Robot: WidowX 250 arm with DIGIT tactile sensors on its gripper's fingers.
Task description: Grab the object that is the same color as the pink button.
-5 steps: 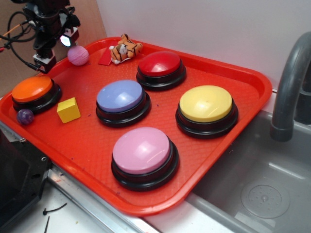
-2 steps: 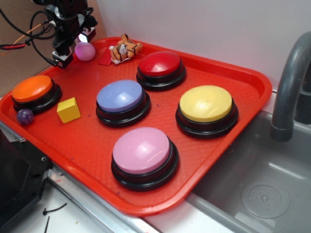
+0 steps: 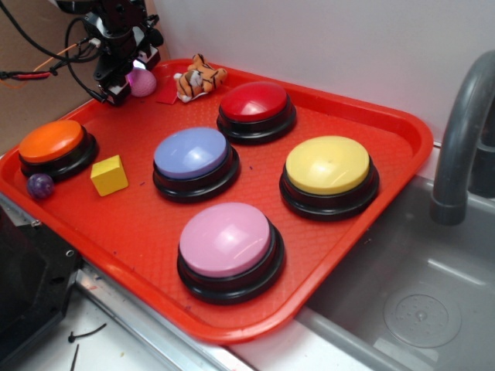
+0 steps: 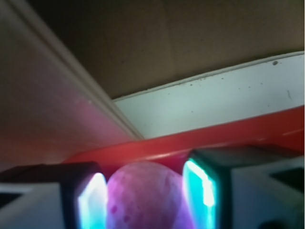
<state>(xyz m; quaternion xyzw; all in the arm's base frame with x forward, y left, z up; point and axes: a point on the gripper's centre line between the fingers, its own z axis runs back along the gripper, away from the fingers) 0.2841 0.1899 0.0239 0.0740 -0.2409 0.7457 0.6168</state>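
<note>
While the gripper [image 4: 145, 191] straddles the pink ball [image 4: 143, 198] at the upper left of the tray [image 3: 402, 127], its jaws stand wide, a finger [image 4: 200, 188] on each side, not visibly pressing. An off-centre squeeze could roll the ball toward the rim, far from the pink button [image 3: 226, 239].

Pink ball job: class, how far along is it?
Done: the tool has reached the pink ball, which matches the pink button. In hand: the ball sits between the fingers. Left: closing firmly and lifting it off the tray.
</note>
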